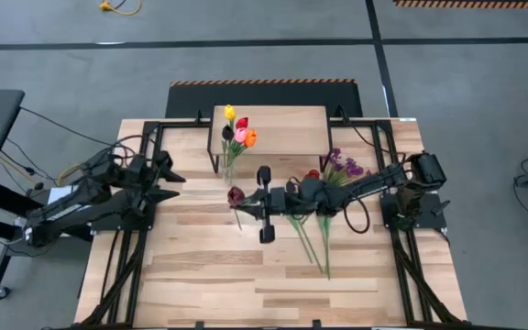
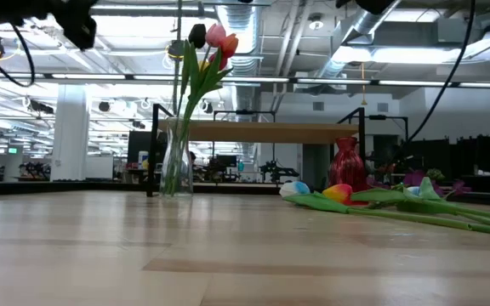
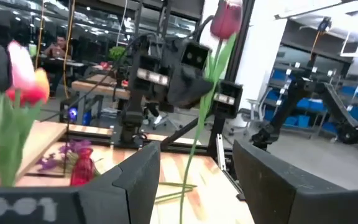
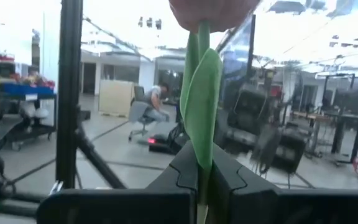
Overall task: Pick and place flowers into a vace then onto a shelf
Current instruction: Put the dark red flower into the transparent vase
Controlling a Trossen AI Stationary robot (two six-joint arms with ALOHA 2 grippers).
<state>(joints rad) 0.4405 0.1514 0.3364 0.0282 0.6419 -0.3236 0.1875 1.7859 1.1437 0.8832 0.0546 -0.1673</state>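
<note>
**Carrying a dark-red tulip toward the vase**

Holding one tulip [image 1: 236,194] by its stem, your right claw [image 4: 199,180] is pinched shut on it, with the bloom standing up above the fingers in the right wrist view. From above, that claw sits mid-table, near the vase [image 2: 177,166] but still apart from it. The vase stands on the tabletop just in front of the shelf [image 1: 273,124] and already holds several tulips. More flowers [image 1: 314,229] lie on the table under the right arm, beside a purple sprig [image 1: 345,168]. Your left claw [image 3: 194,171] waits with fingers apart and nothing between them, off to the left side.

You are mid-transfer, by my reading. Next, line the stem up over the vase mouth and lower it in without knocking the stems already there.
</note>
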